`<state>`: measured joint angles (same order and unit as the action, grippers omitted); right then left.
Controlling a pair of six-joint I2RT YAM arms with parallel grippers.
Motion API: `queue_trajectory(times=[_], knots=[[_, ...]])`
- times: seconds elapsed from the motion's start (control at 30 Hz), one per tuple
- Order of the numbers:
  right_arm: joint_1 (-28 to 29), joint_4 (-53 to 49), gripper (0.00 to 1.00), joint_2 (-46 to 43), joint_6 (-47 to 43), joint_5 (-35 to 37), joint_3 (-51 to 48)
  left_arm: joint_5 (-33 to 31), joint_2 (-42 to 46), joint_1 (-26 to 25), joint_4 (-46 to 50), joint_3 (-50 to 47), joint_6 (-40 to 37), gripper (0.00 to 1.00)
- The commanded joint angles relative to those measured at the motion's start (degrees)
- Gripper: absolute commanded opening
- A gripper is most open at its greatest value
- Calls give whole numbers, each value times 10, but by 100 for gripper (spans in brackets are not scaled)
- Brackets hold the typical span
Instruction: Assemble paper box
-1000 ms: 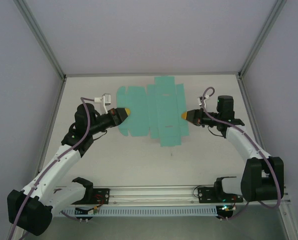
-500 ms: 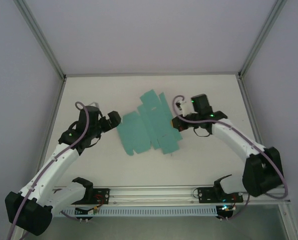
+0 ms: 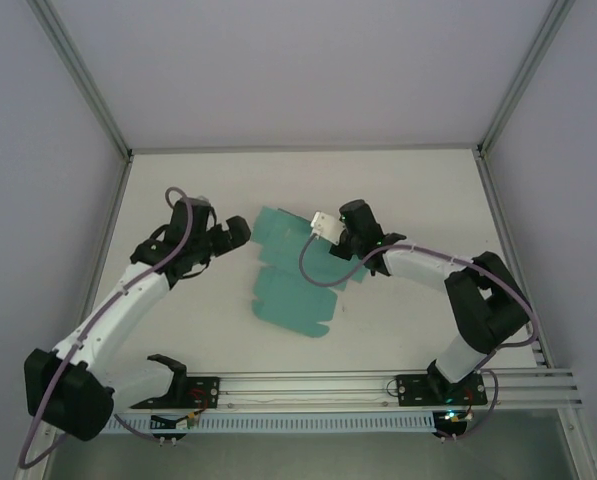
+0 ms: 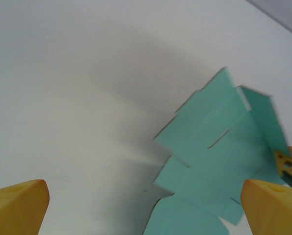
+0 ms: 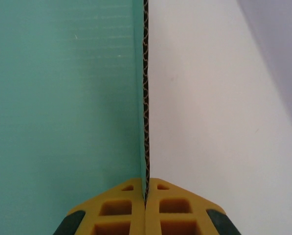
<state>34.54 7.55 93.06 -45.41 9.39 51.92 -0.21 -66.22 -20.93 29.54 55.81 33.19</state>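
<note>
Paper box (image 3: 290,298), a flat teal sheet with flaps, lies skewed at the middle of the table (image 3: 418,180). On its left, the left arm stretches forward and bends inward at the wrist. The left gripper (image 3: 240,233) points at the sheet's upper left edge without touching it, its yellow fingers (image 4: 16,205) spread wide. On the right, the right arm folds sharply at the elbow and its forearm reaches leftward over the sheet. The right gripper (image 5: 146,193) is pinched tight on the card's corrugated edge.

no readable text, labels, brands, numbers or signs anywhere
</note>
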Motion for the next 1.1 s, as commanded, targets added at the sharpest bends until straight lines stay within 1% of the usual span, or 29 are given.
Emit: queue_trajectory(times=[0.0, 0.07, 0.1, 0.2, 0.33, 0.37, 0.47, 0.53, 0.57, 0.6, 0.67, 0.73, 1.0, 1.07], knots=[[20, 194, 0, 16, -148, 34, -28, 67, -42, 1, -32, 45, 6, 100], [31, 258, 0, 38, -170, 60, -41, 94, -78, 1, -32, 75, 20, 100], [34, 267, 0, 45, -173, 64, -42, 118, -99, 2, -38, 92, 28, 100], [39, 258, 0, 47, -152, 43, -41, 173, -148, 1, -66, 130, 34, 100], [43, 231, 0, 35, -139, 37, -39, 201, -215, 1, -66, 189, 26, 100], [44, 221, 0, 33, -138, 39, -36, 211, -231, 0, -70, 199, 28, 99], [45, 201, 0, 32, -136, 47, -31, 269, -276, -2, -106, 209, 49, 92], [47, 199, 0, 34, -134, 56, -31, 311, -300, -5, -140, 203, 70, 85], [48, 198, 0, 34, -130, 58, -30, 321, -311, -6, -153, 203, 77, 82], [47, 196, 0, 33, -124, 58, -29, 324, -317, -7, -150, 203, 78, 79], [48, 190, 0, 31, -117, 58, -26, 308, -320, -9, -140, 197, 76, 75], [48, 184, 0, 31, -112, 59, -22, 293, -316, -10, -123, 189, 73, 74], [49, 179, 0, 38, -104, 69, -10, 278, -304, -21, -103, 172, 74, 70], [48, 180, 0, 37, -106, 73, -10, 257, -302, -26, -92, 171, 76, 68]])
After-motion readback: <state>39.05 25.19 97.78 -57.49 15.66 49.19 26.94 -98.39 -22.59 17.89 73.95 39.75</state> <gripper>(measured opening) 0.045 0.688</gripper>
